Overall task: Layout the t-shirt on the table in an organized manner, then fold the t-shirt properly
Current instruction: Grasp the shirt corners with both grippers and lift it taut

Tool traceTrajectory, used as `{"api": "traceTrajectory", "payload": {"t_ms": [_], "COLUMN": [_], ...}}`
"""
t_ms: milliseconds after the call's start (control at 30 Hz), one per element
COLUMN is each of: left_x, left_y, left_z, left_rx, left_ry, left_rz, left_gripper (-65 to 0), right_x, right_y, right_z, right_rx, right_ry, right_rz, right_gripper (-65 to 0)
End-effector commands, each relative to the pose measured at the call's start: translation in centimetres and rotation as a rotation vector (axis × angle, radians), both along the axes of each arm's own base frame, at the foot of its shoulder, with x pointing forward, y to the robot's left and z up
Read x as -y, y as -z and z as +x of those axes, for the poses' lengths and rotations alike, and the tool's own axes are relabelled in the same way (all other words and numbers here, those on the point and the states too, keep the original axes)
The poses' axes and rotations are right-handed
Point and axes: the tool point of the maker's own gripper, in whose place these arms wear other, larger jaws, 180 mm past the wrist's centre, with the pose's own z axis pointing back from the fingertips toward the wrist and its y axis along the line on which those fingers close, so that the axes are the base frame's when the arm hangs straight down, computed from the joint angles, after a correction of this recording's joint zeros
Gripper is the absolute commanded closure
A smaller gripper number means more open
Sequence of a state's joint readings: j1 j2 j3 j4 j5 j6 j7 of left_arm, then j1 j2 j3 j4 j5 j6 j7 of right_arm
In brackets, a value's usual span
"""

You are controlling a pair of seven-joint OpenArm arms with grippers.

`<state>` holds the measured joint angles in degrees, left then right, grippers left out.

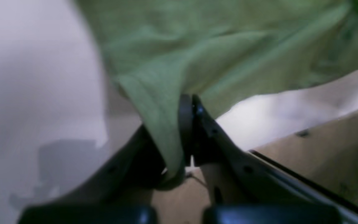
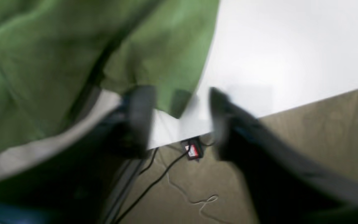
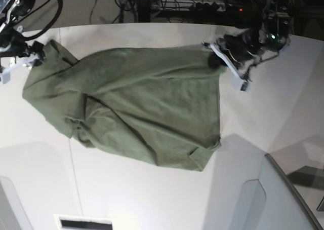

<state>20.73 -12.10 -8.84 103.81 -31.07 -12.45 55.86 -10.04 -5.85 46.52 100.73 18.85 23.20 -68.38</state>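
Note:
The olive-green t-shirt (image 3: 147,108) lies spread and wrinkled across the white table (image 3: 152,194), stretched between both arms. My left gripper (image 3: 216,59) is at the shirt's far right corner. In the left wrist view this gripper (image 1: 189,130) is shut on a fold of the t-shirt (image 1: 228,46), lifted off the table (image 1: 26,77). My right gripper (image 3: 36,55) is at the shirt's far left corner. The blurred right wrist view shows that gripper (image 2: 179,121) with its jaws apart, a corner of the t-shirt (image 2: 42,62) lying on the table (image 2: 291,46) below them.
A grey raised panel (image 3: 273,199) stands at the front right. A thin dark seam (image 3: 73,164) crosses the tabletop on the left. Beyond the table's edge are the floor, cables and a small red-and-white device (image 2: 193,151). Equipment and wires crowd the far edge.

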Motion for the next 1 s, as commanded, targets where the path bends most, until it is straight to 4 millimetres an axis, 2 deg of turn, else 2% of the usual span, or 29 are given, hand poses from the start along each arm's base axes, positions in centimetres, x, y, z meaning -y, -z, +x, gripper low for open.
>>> {"api": "traceTrajectory", "payload": {"t_ms": [0,67,267,433,667,867,967], "left_x": [-0.7,-1.6,-4.3,-4.1,-4.2,-4.2,-4.2], "left_y": [-2.1,-3.0,-4.7,-5.2,-5.3,-5.3,-5.3], "left_z": [1.8,2.5,3.4,3.4,3.6,3.6,3.5], "left_rx": [0.075,0.096,0.148,0.161,0.168,0.166,0.165], "left_ry": [-0.003,-0.022,-0.072,-0.064,-0.064,-0.065,-0.064], "left_rz": [0.008,0.025,0.071,0.073,0.075,0.075,0.075], "left_gripper": [0.0,0.0,0.0,0.0,0.0,0.0,0.0], "right_x": [0.3,0.1,-0.5,-1.7,-1.7,-3.0,-3.5], "right_y": [-0.5,-0.1,0.2,0.4,0.7,3.6,4.2], "right_z": [0.7,0.8,1.5,1.1,1.9,0.9,1.0], "right_rx": [0.020,0.015,0.039,0.003,0.054,0.003,0.004], "right_ry": [-0.005,-0.005,-0.074,-0.205,-0.186,-0.172,-0.167], "right_rz": [-0.002,0.010,0.016,0.024,0.027,0.117,0.143], "right_gripper": [-45.6,-52.4,-50.7,-50.6,-50.6,-50.6,-50.6]}}
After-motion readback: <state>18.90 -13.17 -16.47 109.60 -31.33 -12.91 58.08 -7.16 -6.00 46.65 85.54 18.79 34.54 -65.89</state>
